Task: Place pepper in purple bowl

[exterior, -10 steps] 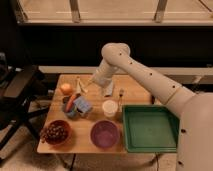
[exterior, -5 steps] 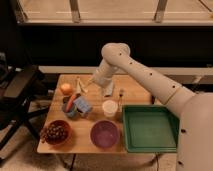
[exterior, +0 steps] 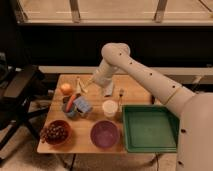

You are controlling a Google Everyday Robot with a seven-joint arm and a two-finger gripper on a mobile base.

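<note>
Gripper: the gripper [exterior: 108, 91] hung at the end of the one arm, over the rear middle of the table [exterior: 90, 146] and just behind the white cup [exterior: 110, 107].
Grip state: could not be told from this view. The pepper was not in it.
Pepper: the pepper [exterior: 71, 102] lay on the left part of the table, in front of the round orange fruit [exterior: 65, 88] and right beside a blue object [exterior: 83, 106], seemingly touching it.
Key relation: from the gripper, the pepper lay toward the left of the view, somewhat nearer the camera and lower down. The two were near each other but clearly apart.
Long axis: slanted. The far end pointed back and to the right, roughly toward the gripper, and the near end pointed front-left.
Likely move: a shift left and forward, then a descent. The wrist would probably need turning so the grip closes across the slim width, not along the length.
Purple bowl: the purple bowl [exterior: 104, 134] sat at the front edge in front of the white cup, between the red-brown bowl of grapes [exterior: 55, 132] and the green tray [exterior: 149, 146]. It looked empty.
Carry direction: from the pepper, the bowl lay forward and to the right of the view.
Risk: tight neighbours. The fruit and the blue object stood close enough to be nudged on the way down.
</note>
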